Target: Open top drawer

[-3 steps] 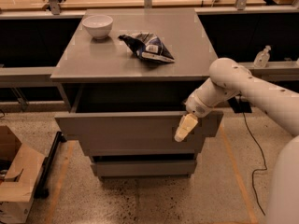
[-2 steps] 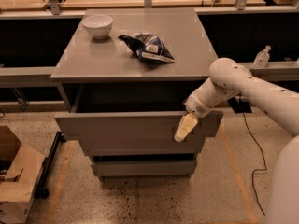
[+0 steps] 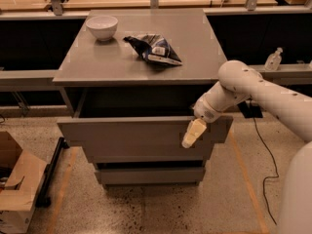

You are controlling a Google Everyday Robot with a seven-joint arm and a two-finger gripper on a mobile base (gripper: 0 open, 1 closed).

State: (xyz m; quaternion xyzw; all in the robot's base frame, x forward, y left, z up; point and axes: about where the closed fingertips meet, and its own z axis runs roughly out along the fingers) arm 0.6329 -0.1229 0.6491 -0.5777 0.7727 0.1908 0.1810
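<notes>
The top drawer [image 3: 131,133] is a wide grey handleless front, pulled out from under the grey cabinet top [image 3: 195,57], with its dark inside showing behind it. My gripper [image 3: 193,132] hangs from the white arm at the drawer front's right part, its pale fingers pointing down over the front's upper edge. Two narrower grey drawer fronts sit below, pushed in.
A white bowl [image 3: 102,27] and a dark crumpled bag [image 3: 155,49] lie on the cabinet top. A cardboard box [image 3: 14,184] stands on the floor at the left. A small bottle [image 3: 273,60] stands on the ledge at the right. A black cable runs along the floor at the right.
</notes>
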